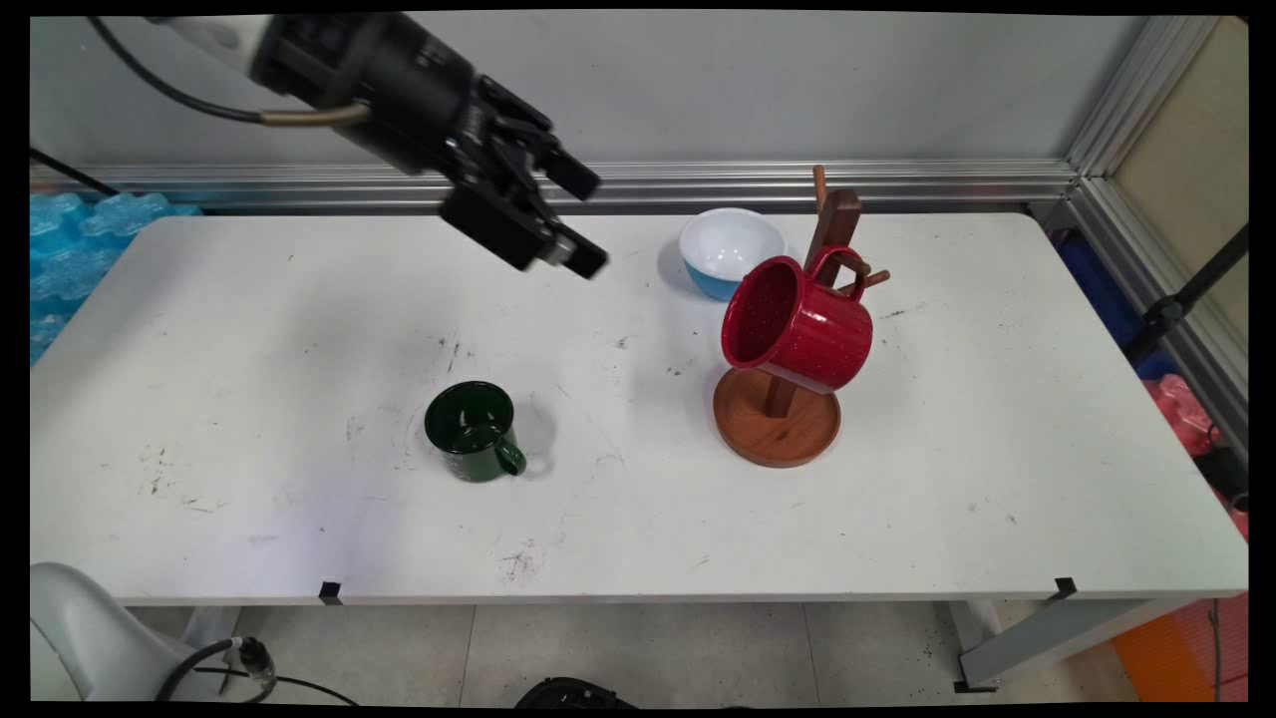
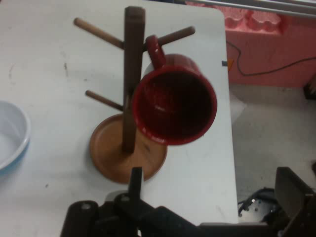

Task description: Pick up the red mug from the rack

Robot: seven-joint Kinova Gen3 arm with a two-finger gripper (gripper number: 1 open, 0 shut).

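One red mug (image 1: 797,324) hangs by its handle on the wooden mug tree (image 1: 778,429), well apart from my raised gripper (image 1: 583,221), whose jaws I see spread wide and empty.

place: lab; cues: aluminium-framed wall panels (image 1: 1097,120); scuffed white table (image 1: 299,329)

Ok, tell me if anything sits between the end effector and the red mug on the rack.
Nothing visible does. The end effector hangs open above the table, left of the red mug hung on the wooden rack. The blue bowl sits farther back; the green mug is nearer the front.
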